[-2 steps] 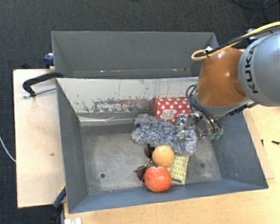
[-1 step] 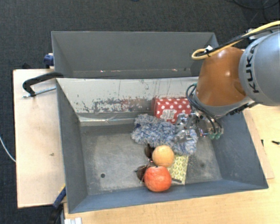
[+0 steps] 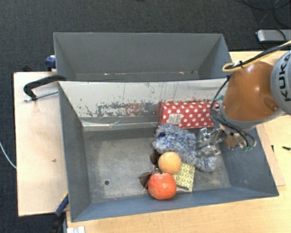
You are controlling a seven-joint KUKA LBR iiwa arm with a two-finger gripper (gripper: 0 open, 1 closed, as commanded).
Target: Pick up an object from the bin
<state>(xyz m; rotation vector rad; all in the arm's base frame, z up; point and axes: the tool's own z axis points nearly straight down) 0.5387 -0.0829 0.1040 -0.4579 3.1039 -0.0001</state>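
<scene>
My gripper (image 3: 208, 143) reaches in from the right and sits low over the right end of a fuzzy blue-grey cloth (image 3: 182, 144). Its metal fingers touch or press into that cloth, and their spacing is hidden. A red box with white dots (image 3: 189, 113) leans against the back wall just behind the cloth. A small orange ball (image 3: 169, 162) lies in front of the cloth, to the gripper's left.
A red apple-like fruit (image 3: 162, 185) rests near the front wall beside a yellow patterned packet (image 3: 185, 177) and a dark brown piece (image 3: 148, 178). The left half of the bin floor is bare metal.
</scene>
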